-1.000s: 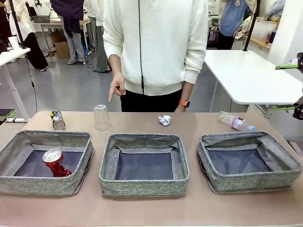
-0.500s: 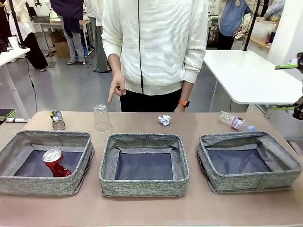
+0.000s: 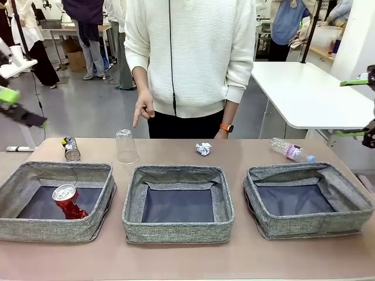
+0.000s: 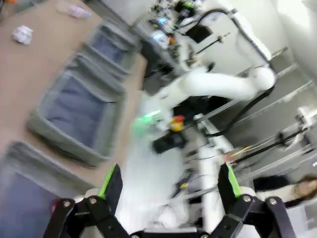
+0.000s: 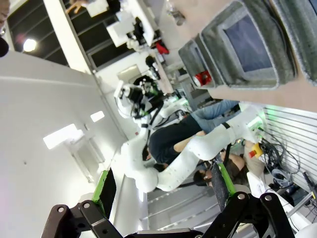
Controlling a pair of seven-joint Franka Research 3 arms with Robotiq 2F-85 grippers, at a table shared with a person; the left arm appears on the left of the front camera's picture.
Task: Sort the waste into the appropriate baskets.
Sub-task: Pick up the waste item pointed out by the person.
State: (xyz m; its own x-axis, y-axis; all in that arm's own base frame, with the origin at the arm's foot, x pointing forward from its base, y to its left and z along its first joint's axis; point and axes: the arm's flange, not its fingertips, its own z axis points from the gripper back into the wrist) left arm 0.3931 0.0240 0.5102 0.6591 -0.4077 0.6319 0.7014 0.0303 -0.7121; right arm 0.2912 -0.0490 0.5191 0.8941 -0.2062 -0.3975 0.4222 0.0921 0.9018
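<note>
Hovering open and empty, my left gripper (image 3: 17,108) at nine o'clock and right gripper (image 3: 354,108) at three leave the table (image 3: 176,260) free. Crushed red can (image 3: 69,201) lies sorted in the left basket (image 3: 53,229). Silver-dark can (image 3: 71,148) at ten, clear plastic cup (image 3: 126,146) at eleven, paper ball (image 3: 203,148) at twelve and bottle (image 3: 292,151) at two wait.

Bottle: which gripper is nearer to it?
Right. The right gripper hangs up and to the right of the bottle; the left gripper is far across, up-left of the silver can.
</note>
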